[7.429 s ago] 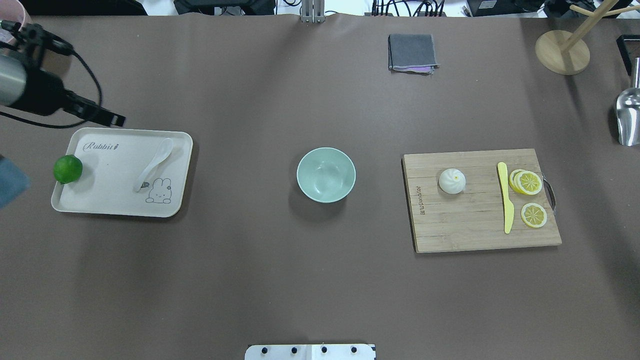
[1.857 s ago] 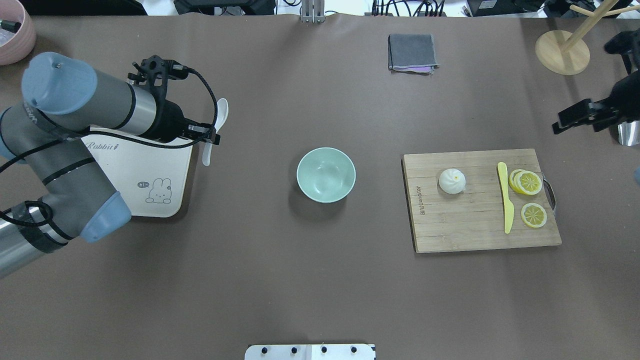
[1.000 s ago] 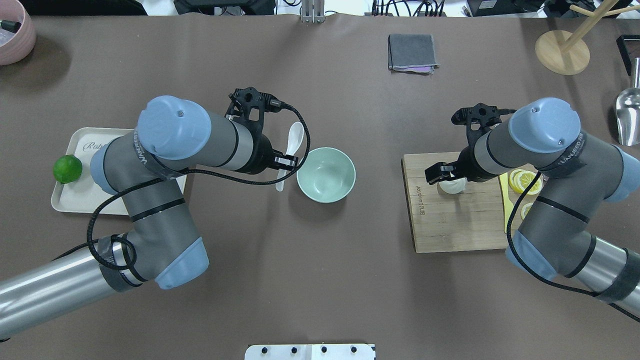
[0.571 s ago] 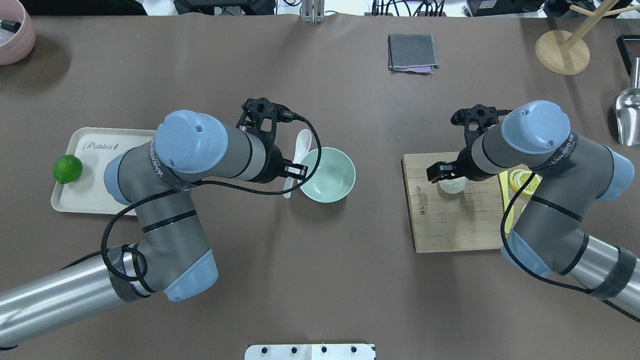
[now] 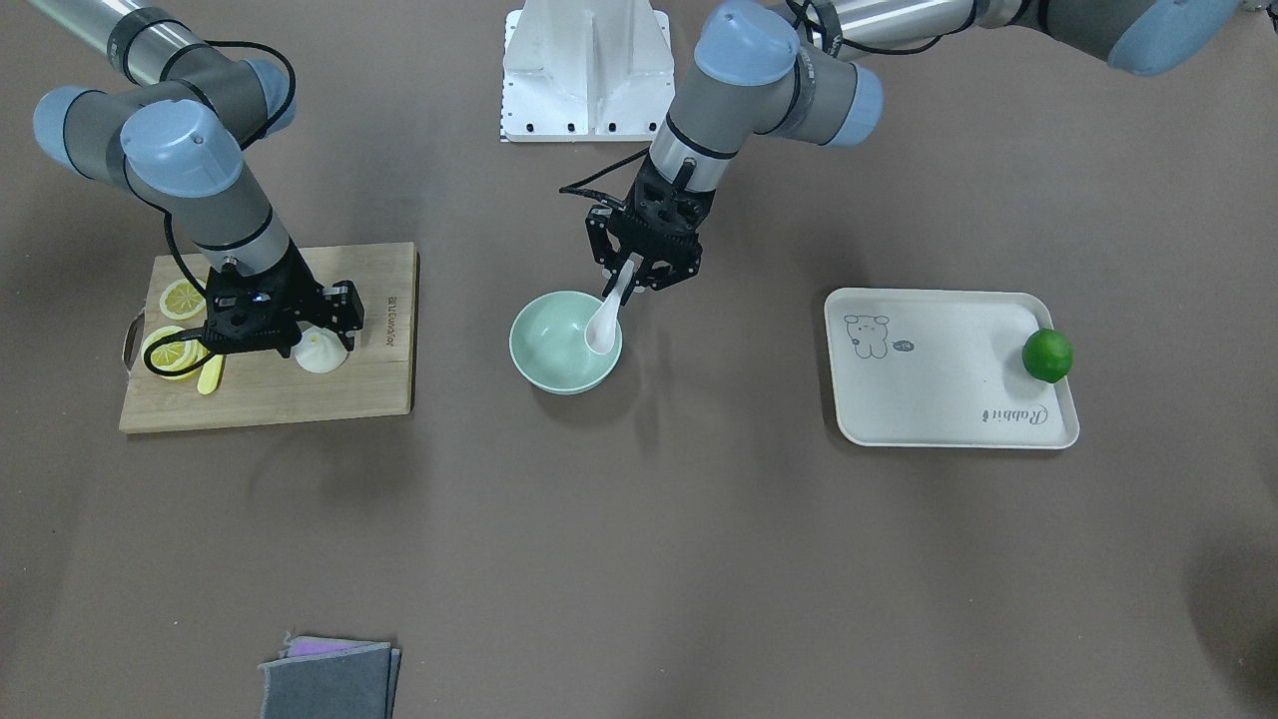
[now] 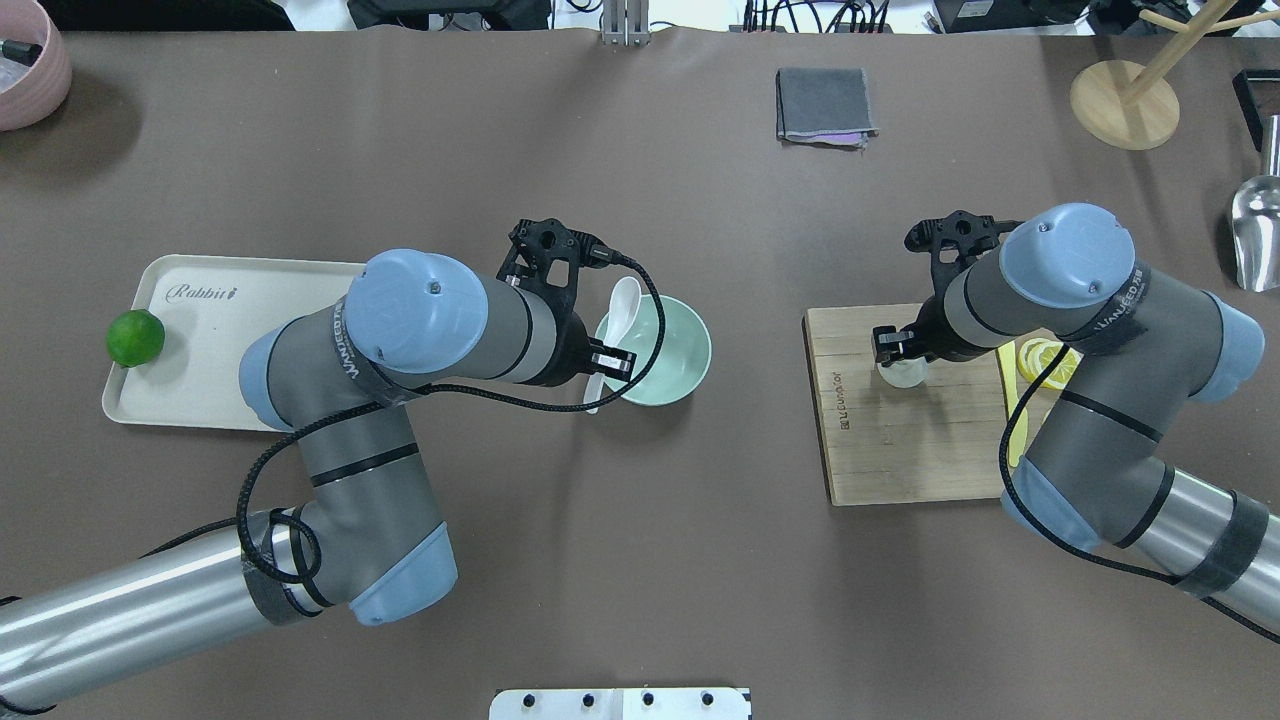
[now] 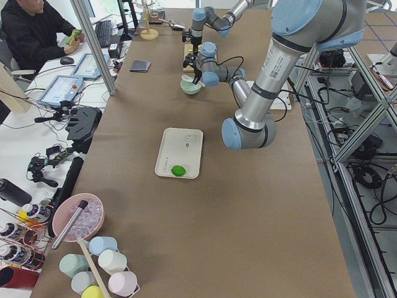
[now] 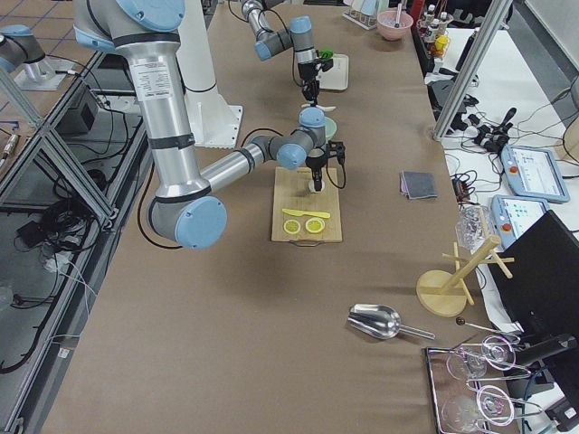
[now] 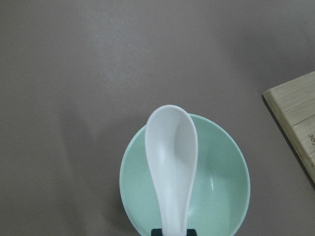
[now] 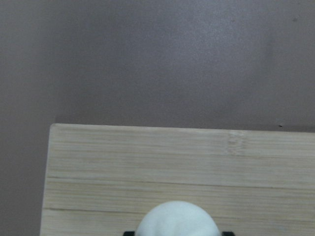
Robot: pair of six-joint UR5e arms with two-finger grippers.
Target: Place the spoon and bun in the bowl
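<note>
My left gripper (image 5: 632,281) is shut on the handle of the white spoon (image 5: 603,328). It holds the spoon tilted, with the scoop over the mint-green bowl (image 5: 547,350) at mid-table. In the left wrist view the spoon (image 9: 171,157) hangs over the bowl (image 9: 224,196). The overhead view shows the spoon (image 6: 622,303) over the bowl's left rim (image 6: 680,355). My right gripper (image 5: 290,322) is down on the white bun (image 5: 321,355), which rests on the wooden cutting board (image 6: 900,450). In the right wrist view the bun (image 10: 177,220) sits between the fingertips.
A cream tray (image 6: 215,320) with a green lime (image 6: 135,338) lies on the robot's left. Lemon slices (image 5: 180,298) and a yellow knife lie on the board under my right arm. A grey cloth (image 6: 825,105), a wooden stand (image 6: 1125,100) and a metal scoop (image 6: 1255,235) stand at the far side.
My left gripper carried the spoon from the tray across to above the bowl. My right gripper came down onto the bun and its fingers narrowed around it.
</note>
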